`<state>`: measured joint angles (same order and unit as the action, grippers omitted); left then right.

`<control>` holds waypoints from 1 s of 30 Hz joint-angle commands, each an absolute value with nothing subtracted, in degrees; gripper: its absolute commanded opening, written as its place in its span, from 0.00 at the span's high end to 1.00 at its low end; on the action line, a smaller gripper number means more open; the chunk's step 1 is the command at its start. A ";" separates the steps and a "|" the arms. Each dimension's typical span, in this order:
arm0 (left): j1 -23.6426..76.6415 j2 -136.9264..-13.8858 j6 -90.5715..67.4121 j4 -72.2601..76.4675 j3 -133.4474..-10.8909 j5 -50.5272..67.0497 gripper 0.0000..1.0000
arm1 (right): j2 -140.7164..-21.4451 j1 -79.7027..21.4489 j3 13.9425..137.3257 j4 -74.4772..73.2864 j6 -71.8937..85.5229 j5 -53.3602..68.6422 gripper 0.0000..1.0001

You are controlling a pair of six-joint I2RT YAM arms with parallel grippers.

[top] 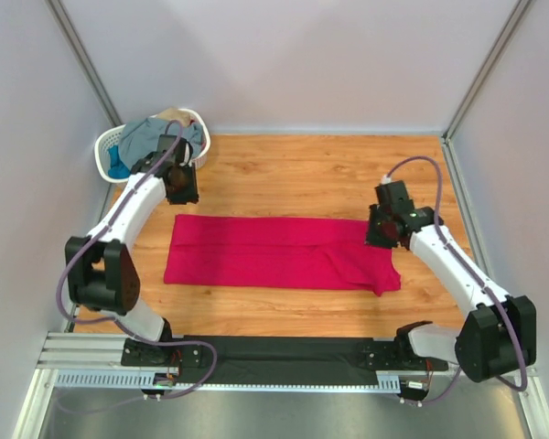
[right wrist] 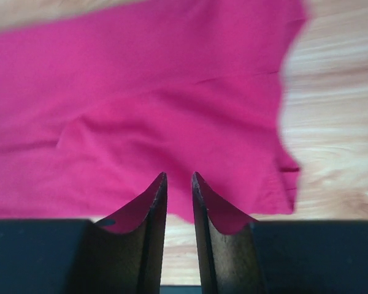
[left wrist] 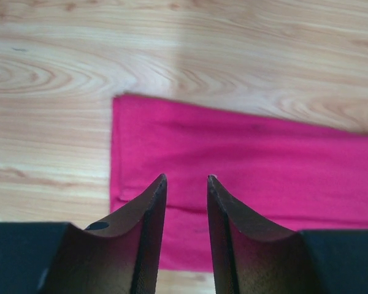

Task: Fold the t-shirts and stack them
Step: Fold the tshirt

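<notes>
Pink shirt lies flat on the table, folded lengthwise into a long strip, right end a bit rumpled. My read: first fold done, cross folds left. Left gripper hovers over the strip's left end, jaws partly apart, nothing between them. Right gripper is at the right end, jaws a narrow slit, also empty. Other shirts (grey-blue, blue, tan) sit bunched in the basket at the far left corner, unfolded. No stack yet, most of the job is ahead.
</notes>
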<state>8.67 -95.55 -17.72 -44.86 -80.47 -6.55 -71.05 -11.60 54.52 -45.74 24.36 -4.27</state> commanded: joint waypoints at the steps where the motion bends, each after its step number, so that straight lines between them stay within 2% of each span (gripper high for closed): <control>1: 8.96 -88.24 -18.63 -42.37 -74.02 3.06 0.60 | -70.05 -20.55 53.09 -46.76 24.43 -3.60 0.77; 5: 9.05 -80.27 -19.25 -39.12 -67.86 7.64 0.59 | -71.88 -29.95 51.15 -44.30 26.98 -5.35 0.81; 9: 9.05 -76.38 -18.89 -36.39 -63.11 15.54 0.58 | -74.96 -33.74 50.19 -42.10 27.16 -10.19 0.81; 14: 8.97 -74.18 -18.11 -35.07 -59.86 16.44 0.57 | -78.57 -37.52 49.84 -39.73 27.07 -11.16 0.81; 21: 8.96 -73.83 -16.88 -34.28 -58.09 18.29 0.56 | -82.61 -38.67 49.04 -35.51 25.41 -15.03 0.74; 27: 8.96 -73.30 -16.00 -35.24 -59.06 15.73 0.55 | -87.01 -38.67 49.75 -35.16 25.75 -15.38 0.74; 29: 8.96 -73.48 -16.00 -35.24 -58.98 15.65 0.55 | -87.71 -38.67 49.83 -35.42 26.28 -15.64 0.77; 30: 8.96 -73.56 -16.08 -35.24 -59.06 15.64 0.55 | -87.54 -38.67 50.10 -36.29 26.37 -15.99 0.83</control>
